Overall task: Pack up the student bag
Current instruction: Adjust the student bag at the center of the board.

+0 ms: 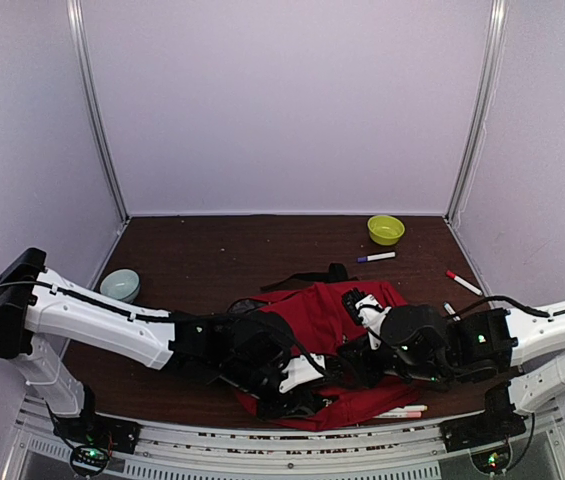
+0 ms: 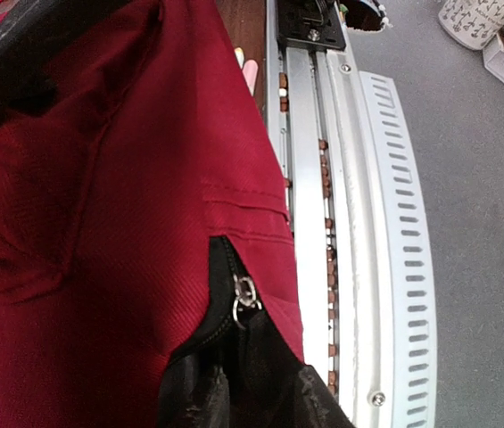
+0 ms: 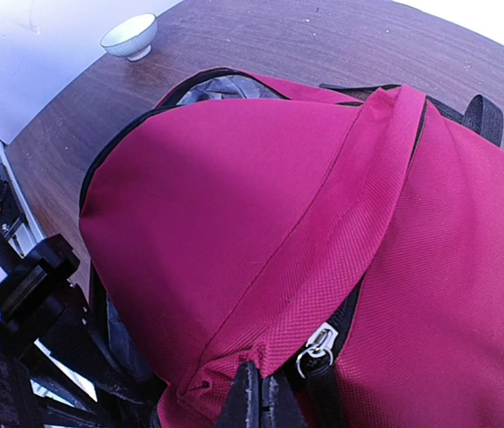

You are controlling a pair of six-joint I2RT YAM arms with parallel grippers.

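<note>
Well, from my seat the student bag (image 1: 322, 310) lies at the middle of the worktop's (image 1: 222, 250) near edge, between both arms, its red cloth bunched and a black strap (image 1: 312, 276) trailing toward the back. I can read no brand or label on it. A white cup (image 2: 479, 18) off the worktop, seen by the left wrist camera, carries dark print too small to read.

The right gripper (image 3: 260, 397) has its fingers pressed together right at the hem of the red flap, just beside a metal zip pull (image 3: 317, 349). Whether cloth sits between them I cannot tell. The left gripper (image 1: 307, 382) is buried against the bag's near side. Its camera shows a second zip pull (image 2: 244, 299) and black lining, and I cannot tell how its fingers stand.

I count two bowls: one yellow-green bowl (image 1: 386, 230) at the back right and one pale bowl (image 1: 120, 285) at the left edge. Five pens show: a blue-capped marker (image 1: 376, 257) near the yellow-green bowl, a red-capped marker (image 1: 464, 283) by the right edge, a short white one (image 1: 450, 310) near it, and two pinkish pens (image 1: 404, 410) at the near edge beside the bag.
</note>
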